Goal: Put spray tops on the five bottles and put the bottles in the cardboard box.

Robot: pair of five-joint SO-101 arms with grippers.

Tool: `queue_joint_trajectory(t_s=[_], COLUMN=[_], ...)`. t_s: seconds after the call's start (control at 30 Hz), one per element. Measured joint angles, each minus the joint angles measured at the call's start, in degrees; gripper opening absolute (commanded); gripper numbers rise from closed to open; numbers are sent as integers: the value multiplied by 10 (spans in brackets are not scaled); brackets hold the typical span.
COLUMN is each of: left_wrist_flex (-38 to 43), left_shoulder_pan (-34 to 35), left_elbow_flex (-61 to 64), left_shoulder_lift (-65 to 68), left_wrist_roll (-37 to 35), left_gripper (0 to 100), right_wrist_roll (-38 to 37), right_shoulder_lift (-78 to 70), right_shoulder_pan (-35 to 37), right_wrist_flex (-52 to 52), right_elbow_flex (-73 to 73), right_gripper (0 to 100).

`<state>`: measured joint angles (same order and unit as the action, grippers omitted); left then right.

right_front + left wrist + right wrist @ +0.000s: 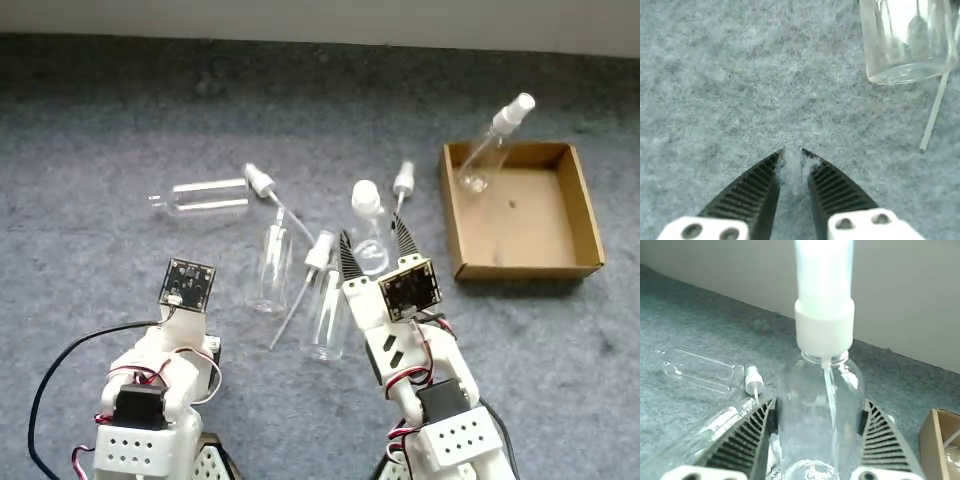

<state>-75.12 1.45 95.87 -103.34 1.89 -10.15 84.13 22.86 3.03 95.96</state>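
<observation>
Closest in, the right pincer (819,405) is clamping an upright clear plastic bottle with a white spray top (821,380), held up above the grey carpeted tabletop (100,150) just left of the brown cardboard box (585,215). Farther left of that box, the left pincer (792,152) is pointing down with its black tips almost together, while another capped clear bottle (492,145) is leaning inside the box against its far rim.

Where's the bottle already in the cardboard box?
High view, far right: the boxed bottle leans in the far-left corner of the cardboard box, base inside, spray top sticking out past the rim, right of the right gripper and its held bottle.
</observation>
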Motion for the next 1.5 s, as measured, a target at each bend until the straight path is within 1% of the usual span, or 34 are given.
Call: queue_joint_trajectory(t_s=[0.13,0.27,0.4,0.7,0.8,1.07,1.2,1.37,1.5], left_wrist_flex=[0,-2,-3,-3,-3,-3,-3,-3,-3], left_shoulder_pan=[0,-2,-22,-22,-22,-22,-22,-22,-22], left_elbow_flex=[0,0,0,0,0,0,0,0,0], left_shoulder_lift=[0,0,0,0,0,0,0,0,0], left_wrist_roll=[0,0,0,0,0,0,0,0,0], left_gripper=[5,5,5,5,5,5,5,5,5], right_wrist_roll=[0,0,0,-3,-3,-3,-3,-3,-3], right_shoulder_lift=[0,0,0,0,0,0,0,0,0], right_shoulder_pan=[0,0,0,-9,-52,-237,-313,-387,-418], right_wrist_flex=[10,64,67,67,67,67,67,68,72], right_elbow_flex=[0,0,0,0,0,-2,-6,-36,-63], right_gripper=[163,163,163,163,163,163,163,163,163])
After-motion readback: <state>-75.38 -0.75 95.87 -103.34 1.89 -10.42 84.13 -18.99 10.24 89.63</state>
